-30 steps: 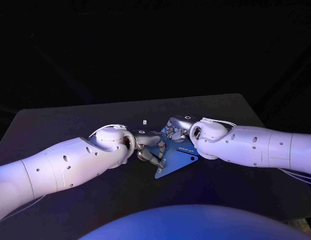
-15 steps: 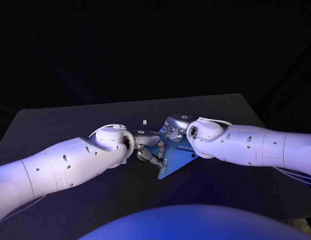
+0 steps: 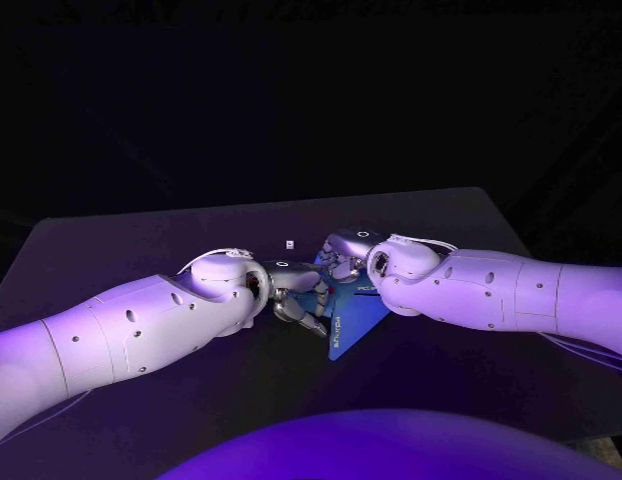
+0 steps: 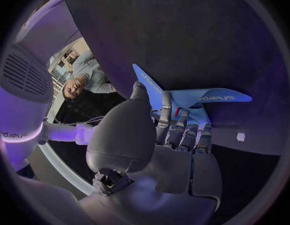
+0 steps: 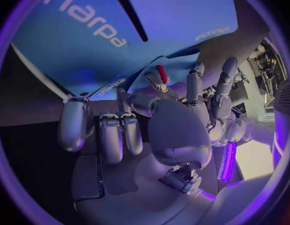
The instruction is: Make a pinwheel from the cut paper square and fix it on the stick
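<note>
The blue cut paper square [image 3: 354,320] stands tilted on edge at the middle of the black table, between my two hands. My left hand [image 3: 300,296] touches it from the left, with the fingers [image 4: 182,130] against the folded flaps [image 4: 207,96]. From the right, my right hand [image 3: 346,256] holds the paper [image 5: 151,25] near its centre. A small red piece [image 5: 162,74] shows among the fingertips at the paper's centre, and it also appears as the red piece [image 4: 177,112] between my left fingers. Which hand holds it I cannot tell. The left hand's fingers [image 5: 210,92] meet my right hand [image 5: 139,130] there.
A small white piece [image 3: 291,243] lies on the black table [image 3: 138,240] just behind the hands, and the white piece [image 4: 240,136] is also near my left fingertips. The table's edges run close on the far side and the right.
The paper has turned from lying nearly flat to standing more on edge, so it looks narrower. My right arm has shifted a little to the left; the left arm has stayed put.
</note>
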### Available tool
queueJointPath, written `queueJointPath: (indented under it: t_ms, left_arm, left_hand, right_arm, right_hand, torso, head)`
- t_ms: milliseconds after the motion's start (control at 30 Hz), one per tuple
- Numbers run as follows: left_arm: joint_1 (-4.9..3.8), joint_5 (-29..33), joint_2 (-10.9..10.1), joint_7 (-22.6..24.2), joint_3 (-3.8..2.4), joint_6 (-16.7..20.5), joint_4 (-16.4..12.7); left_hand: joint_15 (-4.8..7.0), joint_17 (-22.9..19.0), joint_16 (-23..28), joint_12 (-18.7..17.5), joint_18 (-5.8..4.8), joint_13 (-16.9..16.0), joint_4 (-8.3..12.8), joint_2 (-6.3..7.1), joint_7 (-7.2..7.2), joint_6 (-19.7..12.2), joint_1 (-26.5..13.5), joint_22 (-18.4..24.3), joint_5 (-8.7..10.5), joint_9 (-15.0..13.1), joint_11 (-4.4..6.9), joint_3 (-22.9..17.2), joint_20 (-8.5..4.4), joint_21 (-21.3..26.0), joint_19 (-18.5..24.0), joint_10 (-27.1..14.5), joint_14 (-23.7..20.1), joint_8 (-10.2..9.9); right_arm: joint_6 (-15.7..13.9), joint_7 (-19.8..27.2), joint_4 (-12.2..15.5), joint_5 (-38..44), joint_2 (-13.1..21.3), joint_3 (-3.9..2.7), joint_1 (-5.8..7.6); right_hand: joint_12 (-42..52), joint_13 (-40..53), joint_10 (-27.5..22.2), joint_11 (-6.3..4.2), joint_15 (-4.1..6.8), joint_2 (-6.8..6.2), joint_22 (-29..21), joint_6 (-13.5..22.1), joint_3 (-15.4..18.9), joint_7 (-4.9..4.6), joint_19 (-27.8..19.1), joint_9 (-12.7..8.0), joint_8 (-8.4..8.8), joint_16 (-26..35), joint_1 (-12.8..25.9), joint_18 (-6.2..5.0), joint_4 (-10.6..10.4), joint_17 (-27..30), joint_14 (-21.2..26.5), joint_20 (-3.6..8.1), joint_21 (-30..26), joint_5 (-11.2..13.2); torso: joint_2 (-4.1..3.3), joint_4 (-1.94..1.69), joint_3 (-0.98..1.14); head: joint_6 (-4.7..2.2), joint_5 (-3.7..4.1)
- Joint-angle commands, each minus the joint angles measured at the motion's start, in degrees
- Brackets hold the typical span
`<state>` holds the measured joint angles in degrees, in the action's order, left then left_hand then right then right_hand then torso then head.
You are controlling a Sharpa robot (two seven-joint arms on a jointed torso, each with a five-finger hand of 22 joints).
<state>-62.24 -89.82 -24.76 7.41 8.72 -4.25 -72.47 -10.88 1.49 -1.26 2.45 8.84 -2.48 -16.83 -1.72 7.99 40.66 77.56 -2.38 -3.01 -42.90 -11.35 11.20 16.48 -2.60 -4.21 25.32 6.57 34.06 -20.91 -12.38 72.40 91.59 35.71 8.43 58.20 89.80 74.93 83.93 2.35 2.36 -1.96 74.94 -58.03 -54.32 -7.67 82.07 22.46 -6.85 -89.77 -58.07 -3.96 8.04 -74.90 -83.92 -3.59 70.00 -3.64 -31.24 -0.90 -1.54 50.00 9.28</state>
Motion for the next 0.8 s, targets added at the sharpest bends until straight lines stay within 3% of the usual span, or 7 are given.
queueJointPath:
  t_ms: [33,500,667,800]
  left_arm:
    - [0.0,0.3,0.1,-0.3,-0.02,-0.8,-0.1]
    - [0.0,0.3,0.0,-0.4,-0.02,-1.0,-0.1]
    - [0.0,0.3,-0.1,-0.4,-0.02,-1.0,-0.1]
    - [0.0,0.4,-0.1,-0.4,-0.02,-1.0,-0.1]
  left_hand:
    - [-0.16,-0.1,0.1,-0.1,0.55,0.1,0.0,0.09,0.25,0.0,-0.5,-0.1,0.31,0.0,0.04,-0.3,0.2,-0.4,0.3,-0.5,0.0,0.3]
    - [-0.08,-0.1,0.1,-0.1,0.61,0.1,0.0,0.02,0.99,-0.2,-0.5,-0.1,0.31,-0.4,0.28,-0.4,0.2,-0.4,0.3,-0.7,-0.1,0.7]
    - [-0.08,-0.1,0.1,-0.1,0.61,0.1,0.0,0.02,0.99,-0.2,-0.5,-0.1,0.31,-0.4,0.28,-0.4,0.2,-0.4,0.3,-0.7,-0.1,0.7]
    - [-0.05,-0.1,0.1,-0.2,0.64,0.1,0.0,0.05,1.23,-0.3,-0.5,-0.1,0.31,-0.5,0.33,-0.4,0.2,-0.4,0.3,-1.1,-0.1,0.7]
  right_arm:
    - [0.7,0.7,0.0,0.9,-0.3,-0.01,0.02]
    - [-0.2,0.5,0.0,1.3,-0.2,-0.01,0.09]
    - [-7.7,0.7,1.2,1.2,1.6,-0.02,0.17]
    - [-14.4,3.0,2.9,-2.8,3.9,-0.14,0.53]
  right_hand:
    - [0.2,15.1,6.1,0.42,-0.08,0.47,4.3,0.4,-0.3,0.18,0.3,0.0,-0.24,-0.2,-0.1,-0.48,-0.1,-15.1,-6.1,-0.15,0.0,0.3]
    - [0.2,15.1,6.1,0.43,-0.08,0.5,4.3,0.5,-0.3,0.17,0.3,0.0,-0.23,-0.2,-0.2,-0.48,-0.1,-15.1,-6.1,-0.15,0.0,0.4]
    - [0.2,15.1,6.1,0.46,-0.08,0.26,4.4,0.6,-0.1,0.13,0.3,0.1,-0.24,-0.2,-0.3,-0.48,0.0,-15.1,-6.1,-0.14,0.0,0.4]
    - [0.2,15.1,6.1,0.51,-0.15,-1.79,4.2,0.7,2.2,0.09,0.1,0.3,-0.53,-0.2,-0.5,-0.57,0.6,-15.1,-6.1,-0.19,-0.5,0.6]
  torso:
    - [-0.01,0.05,0.01]
    - [0.0,0.04,-0.01]
    - [0.01,0.06,0.01]
    - [0.02,0.09,0.01]
  head:
    - [0.0,0.0]
    - [0.0,0.03]
    - [0.0,-0.1]
    - [0.0,-0.19]
